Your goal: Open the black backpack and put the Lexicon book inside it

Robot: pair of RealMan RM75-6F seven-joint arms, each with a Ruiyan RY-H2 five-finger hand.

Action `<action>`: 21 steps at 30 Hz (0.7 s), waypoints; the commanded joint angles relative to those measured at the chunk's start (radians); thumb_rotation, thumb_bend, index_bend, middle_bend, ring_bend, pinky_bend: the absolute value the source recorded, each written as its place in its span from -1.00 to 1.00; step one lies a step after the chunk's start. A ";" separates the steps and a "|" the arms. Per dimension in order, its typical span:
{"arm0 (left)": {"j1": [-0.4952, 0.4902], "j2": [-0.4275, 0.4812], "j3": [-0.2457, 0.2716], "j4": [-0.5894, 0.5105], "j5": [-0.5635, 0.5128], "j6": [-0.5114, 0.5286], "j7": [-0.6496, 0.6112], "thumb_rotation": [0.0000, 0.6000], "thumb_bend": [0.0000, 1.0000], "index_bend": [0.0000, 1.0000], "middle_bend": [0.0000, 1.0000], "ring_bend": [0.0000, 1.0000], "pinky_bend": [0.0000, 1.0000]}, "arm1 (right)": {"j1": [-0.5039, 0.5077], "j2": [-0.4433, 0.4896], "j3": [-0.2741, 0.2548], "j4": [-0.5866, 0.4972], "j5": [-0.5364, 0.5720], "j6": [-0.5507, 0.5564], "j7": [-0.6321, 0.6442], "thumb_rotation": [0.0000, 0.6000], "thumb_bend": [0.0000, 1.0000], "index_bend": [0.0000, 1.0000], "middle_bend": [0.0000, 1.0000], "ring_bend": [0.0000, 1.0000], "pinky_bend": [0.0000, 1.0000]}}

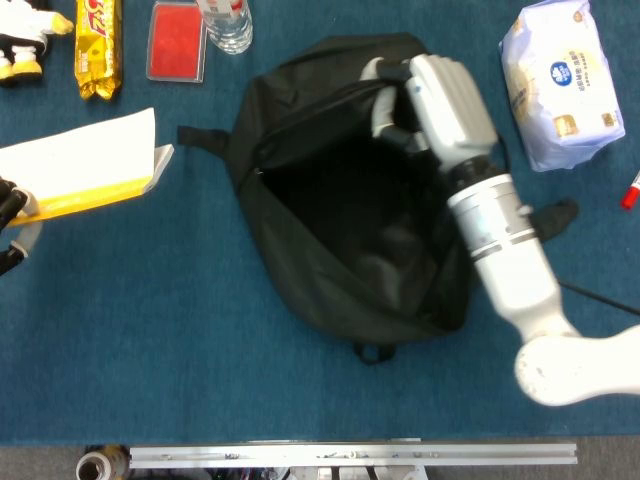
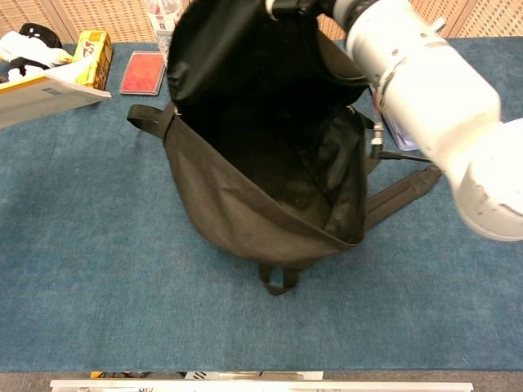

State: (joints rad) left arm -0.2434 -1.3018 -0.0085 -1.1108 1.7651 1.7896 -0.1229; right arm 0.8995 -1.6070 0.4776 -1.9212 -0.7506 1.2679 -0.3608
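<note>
Black fabric is gaping wide: the backpack is lying open in the middle of the blue table, its upper flap being gripped and lifted by the right hand. The left hand, at the far left edge, is holding the yellow-spined Lexicon book above the table, well apart from the backpack.
</note>
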 commanded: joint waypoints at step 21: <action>0.007 0.033 0.030 0.018 0.113 0.103 -0.046 1.00 -0.22 0.45 0.29 -0.10 -0.13 | 0.107 -0.230 0.045 0.228 0.069 0.091 -0.099 1.00 0.84 0.45 0.34 0.27 0.69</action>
State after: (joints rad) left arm -0.2381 -1.2716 0.0202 -1.0908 1.8761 1.8896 -0.1707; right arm 1.0029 -1.8290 0.5155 -1.7026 -0.6815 1.3537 -0.4599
